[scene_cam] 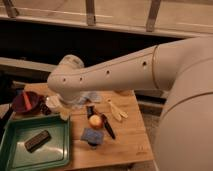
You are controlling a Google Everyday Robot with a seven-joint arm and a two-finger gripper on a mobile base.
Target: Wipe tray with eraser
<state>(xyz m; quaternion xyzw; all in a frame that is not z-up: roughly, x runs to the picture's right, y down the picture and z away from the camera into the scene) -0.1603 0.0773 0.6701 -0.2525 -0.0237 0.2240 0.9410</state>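
1. Reaching for the eraser [37, 140] comes first. It lies diagonally and ungripped on the floor of the green tray [52, 152], at the lower left of the frame.
2. The end effector is hidden under the arm's [110, 75] rounded joint, left of centre, so I cannot tell whether it is open or closed. A descent from that blind spot could land off target.
3. A dark red bowl [26, 101] and a white cup [52, 102] sit just beyond the tray's far rim, right below the joint. A low swing of the arm would likely knock them over.
4. The eraser is flat and low, so a shallow approach may push it along the tray instead of closing around it.
5. The tray looks light, and hard wiping pressure could slide it across the tabletop [130, 142] towards the black-handled knife [107, 126] and the orange fruit [95, 120].
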